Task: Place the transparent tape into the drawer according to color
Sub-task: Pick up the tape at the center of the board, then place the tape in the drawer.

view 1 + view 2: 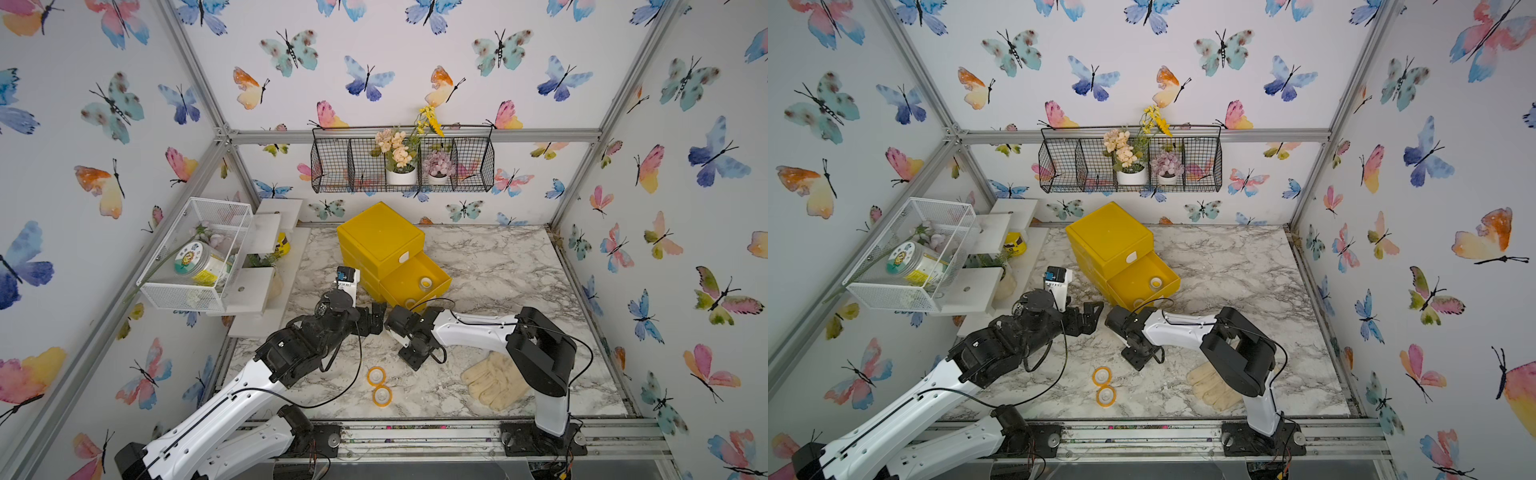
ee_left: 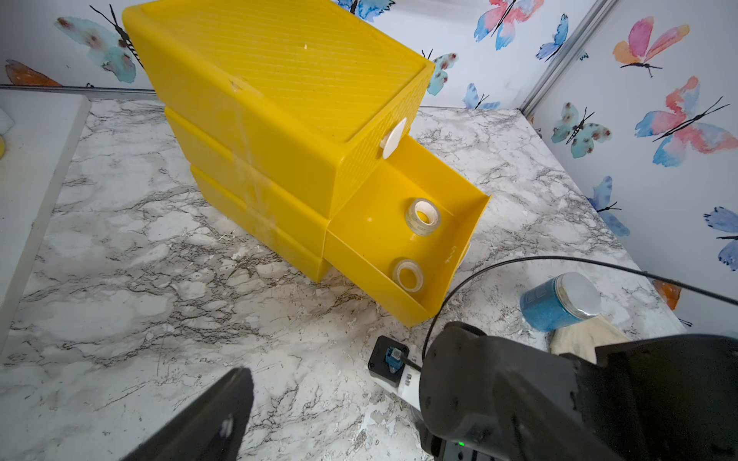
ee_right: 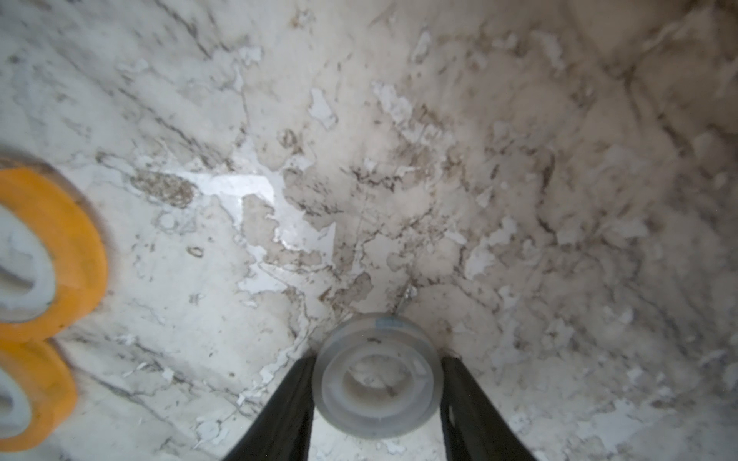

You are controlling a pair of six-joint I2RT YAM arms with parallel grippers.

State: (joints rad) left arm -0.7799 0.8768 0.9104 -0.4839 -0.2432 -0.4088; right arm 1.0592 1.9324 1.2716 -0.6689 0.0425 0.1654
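Note:
A colourless transparent tape roll (image 3: pixel 377 383) lies flat on the marble table, and my right gripper (image 3: pixel 377 359) is shut on it, one black finger against each side. In a top view that gripper (image 1: pixel 415 359) points down just in front of the yellow drawer unit (image 1: pixel 380 237). Its middle drawer (image 2: pixel 471 223) is pulled out and holds two colourless rolls (image 2: pixel 423 217) (image 2: pixel 408 275). Two orange rolls (image 1: pixel 376 376) (image 1: pixel 382 395) lie touching near the front edge, beside the right gripper. My left gripper (image 1: pixel 376 318) stands open and empty to the left of the drawer.
A cream glove (image 1: pixel 494 384) lies under the right arm, with a blue tin (image 2: pixel 559 301) next to it. White shelves (image 1: pixel 257 291) and a mesh basket (image 1: pixel 195 253) line the left side. A wire basket (image 1: pixel 403 166) of flower pots hangs on the back wall.

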